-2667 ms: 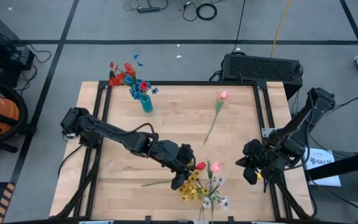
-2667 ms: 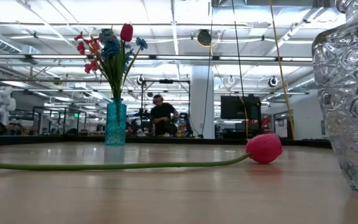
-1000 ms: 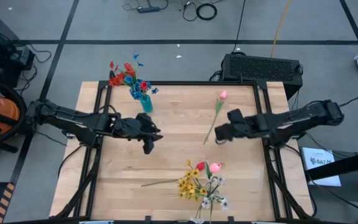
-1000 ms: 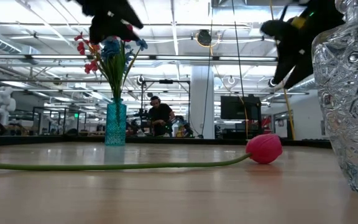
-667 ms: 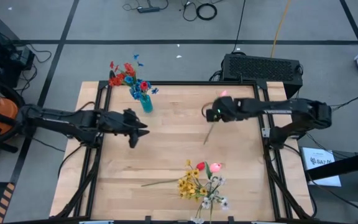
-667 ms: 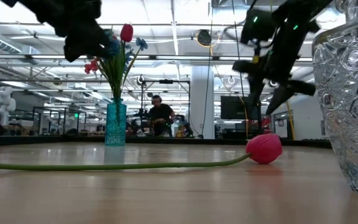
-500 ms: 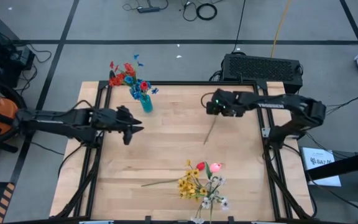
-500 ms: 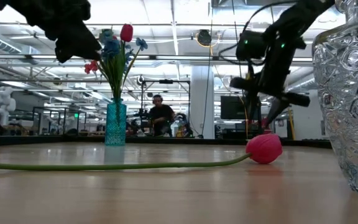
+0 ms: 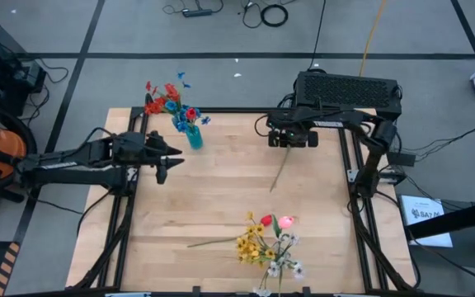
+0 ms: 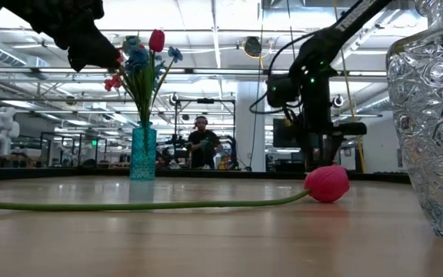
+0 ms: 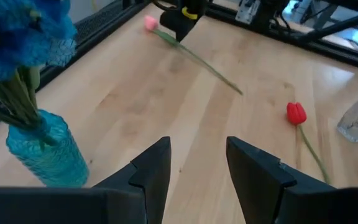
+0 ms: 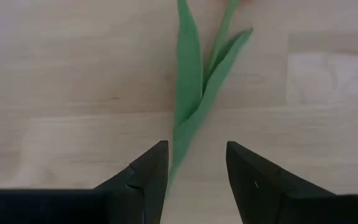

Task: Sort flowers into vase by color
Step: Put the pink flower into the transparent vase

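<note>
Nearest the table's front edge we see the mixed bunch point(image 9: 268, 247) of yellow, white and pink flowers, standing in a cut-glass vase point(image 10: 431, 115) that looms at the side of the low view, half cut off. Beside that bunch a red tulip point(image 11: 296, 113) lies flat, its long stem point(image 10: 144, 205) running across the boards. Beyond the bunch, the middle of the wooden table point(image 9: 221, 198) is bare plank, open on all sides.

Further from the bunch, the left gripper point(image 9: 165, 162) hovers over the boards near the teal vase point(image 9: 194, 137). Its wrist view shows the two dark fingers point(image 11: 155, 167) standing apart with nothing between them, only bare wood past the tips.

The teal vase holds blue and red flowers point(image 10: 138, 58); we see it standing close to the table's far edge, its blooms leaning out over the black frame rail.

Across from it, the right gripper point(image 9: 292, 138) hangs over the pink tulip point(image 11: 150, 23), which lies on the table away from the bunch towards the far edge. Its fingers point(image 12: 149, 171) are spread, straddling the green stem and leaves point(image 12: 194, 93) from above; we cannot tell whether they touch the stem. The pink bud is hidden under the gripper from above, and cut off in the right wrist view.

A person point(image 10: 200, 146) sits in the room behind.
</note>
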